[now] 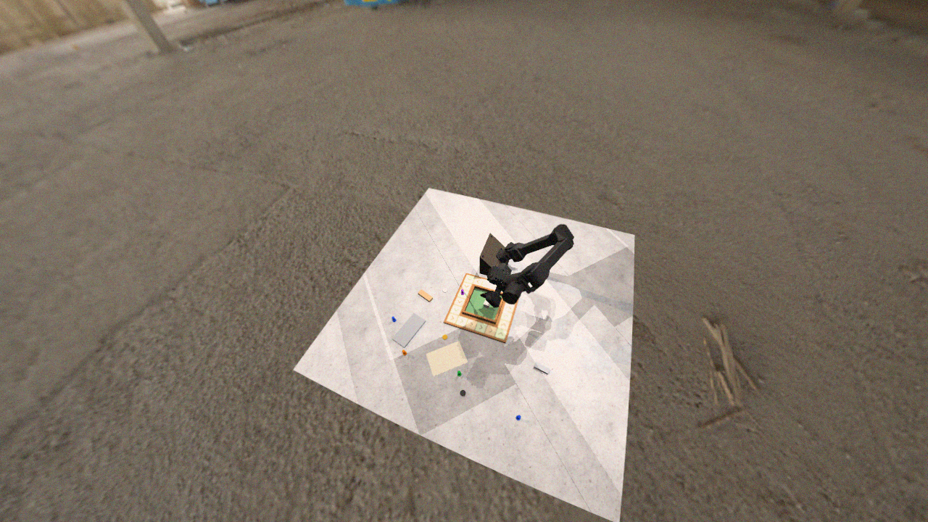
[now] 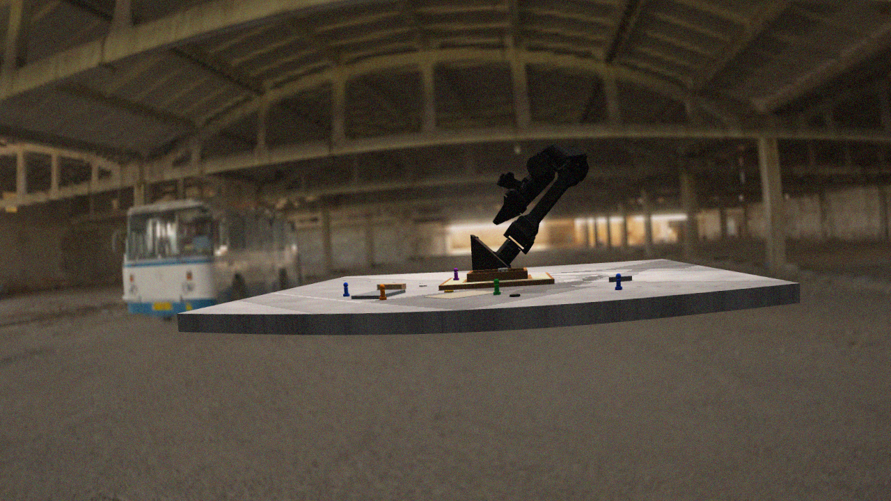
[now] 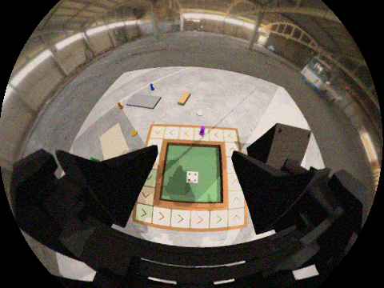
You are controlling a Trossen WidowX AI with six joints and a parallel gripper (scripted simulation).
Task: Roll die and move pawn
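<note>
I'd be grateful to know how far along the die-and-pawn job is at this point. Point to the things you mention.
Looks done: the die (image 3: 192, 177) is released over the tray (image 3: 225, 172), showing four pips in the wrist view, though whether it has settled is unclear.
In hand: nothing; the tool (image 3: 195, 152) is open.
Left: moving the purple pawn (image 1: 462, 291) (image 2: 456, 274) (image 3: 202, 130) forward by the final top count, then withdrawing.

Big industrial hall, bus (image 2: 171, 258) (image 3: 317, 73) as landmark. Bus: white upper, blue lower band, standing on rough grey-brown floor (image 1: 194, 162) (image 2: 436, 405) (image 3: 224, 50). Above bus, arched roof (image 2: 398, 37) with beams and ribs, dim. Right of bus in exterior view, far back: bright warm-lit openings (image 2: 492, 238), low down. Further right of bus, upright concrete column (image 2: 771, 199), pale wall (image 2: 828, 218) behind it. Behind bus, dull wall, blurred. Light: dim overhead, glow strongest at far end.
</note>
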